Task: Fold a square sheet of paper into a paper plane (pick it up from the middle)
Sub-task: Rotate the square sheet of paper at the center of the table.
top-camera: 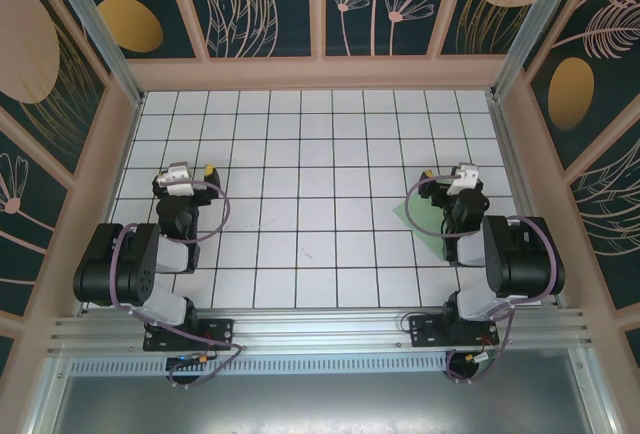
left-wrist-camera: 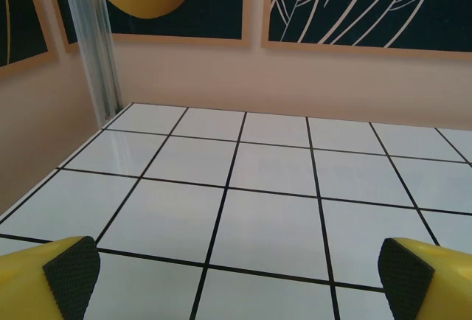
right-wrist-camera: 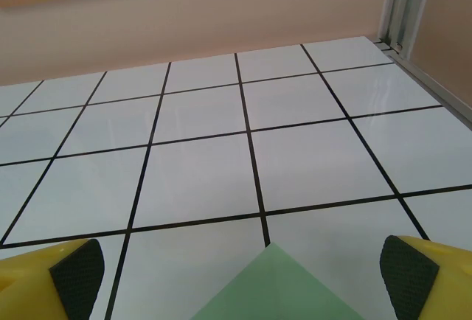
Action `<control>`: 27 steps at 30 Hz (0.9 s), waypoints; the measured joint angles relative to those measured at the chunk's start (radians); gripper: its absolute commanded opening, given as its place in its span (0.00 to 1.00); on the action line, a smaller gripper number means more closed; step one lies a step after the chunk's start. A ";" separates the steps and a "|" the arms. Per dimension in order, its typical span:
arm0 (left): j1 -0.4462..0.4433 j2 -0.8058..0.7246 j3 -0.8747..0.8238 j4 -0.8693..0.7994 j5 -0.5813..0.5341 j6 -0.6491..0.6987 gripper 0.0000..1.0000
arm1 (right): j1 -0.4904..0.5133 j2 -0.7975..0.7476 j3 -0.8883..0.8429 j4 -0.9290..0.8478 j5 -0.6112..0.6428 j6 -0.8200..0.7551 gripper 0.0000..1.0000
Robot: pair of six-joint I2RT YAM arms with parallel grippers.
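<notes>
the left end effector hangs over bare white grid squares on the left side of the bench. its yellow fingers, tipped with black pads, are spread wide and hold nothing. the right end effector hangs over the right side of the bench, its fingers also spread wide and empty. the square sheet of paper, pale mint green, lies flat on the bench beneath the right end effector. it is turned diagonally, one corner pointing toward the far wall, between the two pads. from above, the right arm covers much of the sheet, and the sheet's left part shows just beside the arm.
</notes>
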 measured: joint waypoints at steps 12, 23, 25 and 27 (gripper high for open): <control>0.000 0.000 0.000 0.000 0.000 0.000 0.99 | -0.011 0.000 0.000 0.000 -0.014 0.000 0.99; 0.000 -0.007 -0.051 0.055 -0.002 -0.004 0.99 | -0.003 -0.045 0.039 -0.100 -0.029 0.000 0.99; 0.000 -0.036 -0.096 0.072 -0.013 -0.011 0.99 | 0.000 -0.102 0.098 -0.238 -0.021 0.010 0.99; 0.000 -0.096 -0.122 0.060 -0.028 -0.018 0.99 | 0.002 -0.149 0.185 -0.386 -0.005 0.043 0.99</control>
